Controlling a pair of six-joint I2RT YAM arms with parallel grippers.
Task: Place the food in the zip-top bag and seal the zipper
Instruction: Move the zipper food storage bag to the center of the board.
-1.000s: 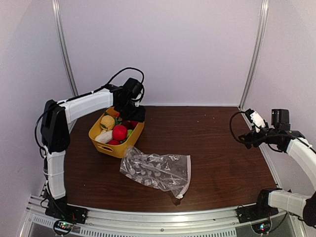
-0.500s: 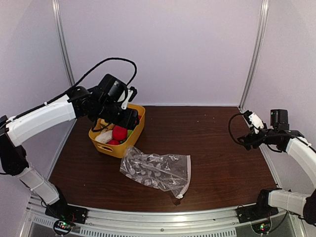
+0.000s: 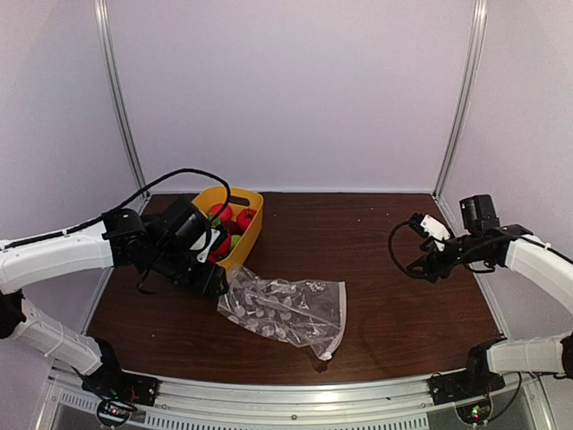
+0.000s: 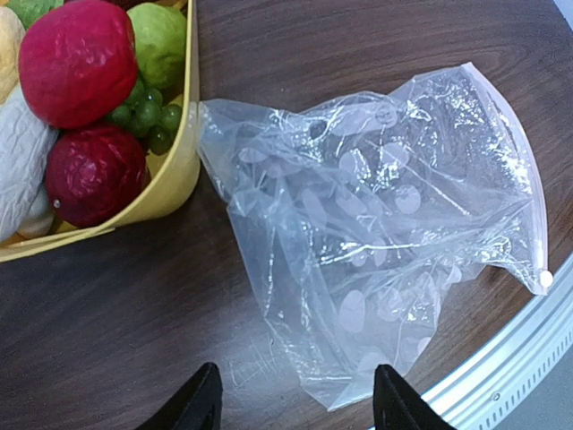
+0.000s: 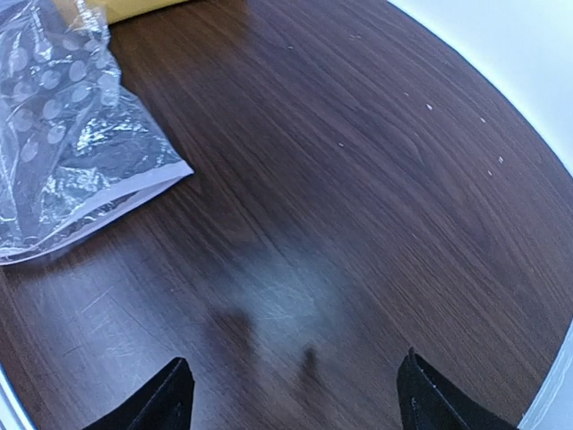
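Left gripper (image 4: 297,399) hangs low, jaws apart, nothing between them. The zip-top bag (image 4: 385,224) lies flat and crumpled just ahead of it. One corner is just beside the yellow tub (image 4: 183,170), ahead to the left, where the food (image 4: 76,63) sits.

The zipper (image 4: 528,188) runs along the bag's far edge, off to this gripper's right (can't tell whether it's sealed).

Right gripper (image 5: 291,394) has its jaws wide and empty over bare surface (image 5: 376,179), with the bag ahead-left and well apart.

Risks, my guess:
- A pinch here catches both layers at the closed end.
- The film skids on the smooth wood.
- Nothing holds the mouth open, so the food bounces off.
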